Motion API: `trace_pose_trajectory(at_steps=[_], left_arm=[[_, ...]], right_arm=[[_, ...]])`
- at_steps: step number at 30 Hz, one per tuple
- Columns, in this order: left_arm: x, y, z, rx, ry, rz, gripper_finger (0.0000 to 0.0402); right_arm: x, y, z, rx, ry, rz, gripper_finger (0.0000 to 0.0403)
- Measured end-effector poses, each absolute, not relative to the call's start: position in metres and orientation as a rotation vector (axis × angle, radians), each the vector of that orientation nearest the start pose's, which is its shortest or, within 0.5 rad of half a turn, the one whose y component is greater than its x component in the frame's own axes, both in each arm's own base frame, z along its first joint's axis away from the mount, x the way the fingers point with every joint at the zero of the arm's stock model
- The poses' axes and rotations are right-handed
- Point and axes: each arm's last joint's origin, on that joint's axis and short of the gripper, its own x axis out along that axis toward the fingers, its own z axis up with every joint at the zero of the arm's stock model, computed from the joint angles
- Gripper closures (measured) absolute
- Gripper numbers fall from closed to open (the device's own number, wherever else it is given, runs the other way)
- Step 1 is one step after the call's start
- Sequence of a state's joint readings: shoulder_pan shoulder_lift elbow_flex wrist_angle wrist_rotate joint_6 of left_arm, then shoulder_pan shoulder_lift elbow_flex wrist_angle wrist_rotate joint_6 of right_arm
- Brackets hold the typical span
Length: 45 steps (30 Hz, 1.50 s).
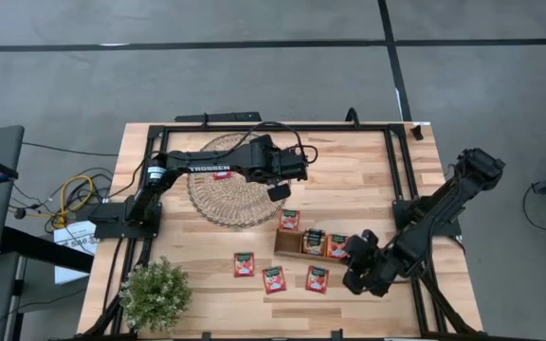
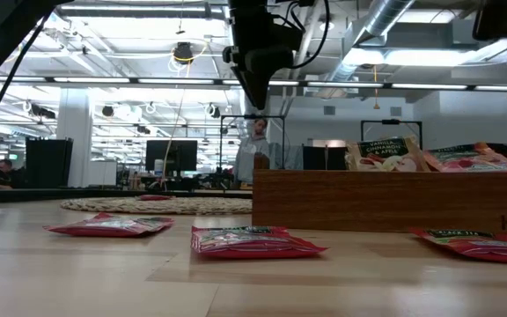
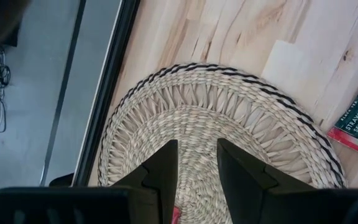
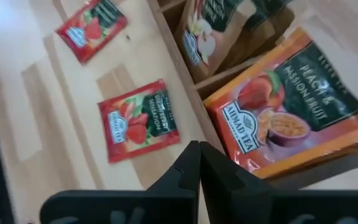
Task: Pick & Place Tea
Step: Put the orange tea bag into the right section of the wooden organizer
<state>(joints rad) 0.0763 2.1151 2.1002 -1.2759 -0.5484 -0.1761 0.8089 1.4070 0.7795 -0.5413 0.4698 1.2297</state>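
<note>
Tea sachets lie around a brown wooden tray (image 1: 287,248). Three red ones (image 1: 244,264), (image 1: 274,278), (image 1: 317,278) lie flat on the table near its front edge, and another (image 1: 289,220) lies behind the tray. An orange sachet (image 4: 291,118) leans tilted in the tray's end compartment, with a beige one (image 4: 204,31) in the compartment beside it. My right gripper (image 4: 199,149) is shut just outside the tray's right end (image 1: 352,249), with nothing in it. My left gripper (image 3: 196,146) hangs open above the wicker mat (image 1: 230,189), where a red sachet (image 1: 221,173) lies.
A potted plant (image 1: 155,294) stands at the near left corner. A black frame (image 1: 396,170) runs around the table top. In the low view the tray's front wall (image 2: 385,198) rises behind two flat sachets. Bare wood lies right of the mat.
</note>
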Motion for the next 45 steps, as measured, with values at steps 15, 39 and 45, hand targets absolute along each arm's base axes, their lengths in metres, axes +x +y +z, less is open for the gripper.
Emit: trace_pose_trajectory(at_steps=[15, 39, 45], left_arm=[[0.427, 0.048, 0.297, 0.151, 1.204, 0.638, 0.0297], [0.431, 0.047, 0.298, 0.142, 1.166, 0.634, 0.0297], [0.433, 0.047, 0.299, 0.142, 1.145, 0.631, 0.0297]], right_arm=[[0.195, 0.162, 0.164, 0.411, 0.978, -0.415, 0.0403], [0.206, 0.153, 0.181, 0.327, 1.063, -0.420, 0.0403], [0.215, 0.151, 0.189, 0.343, 1.033, -0.411, 0.0403]])
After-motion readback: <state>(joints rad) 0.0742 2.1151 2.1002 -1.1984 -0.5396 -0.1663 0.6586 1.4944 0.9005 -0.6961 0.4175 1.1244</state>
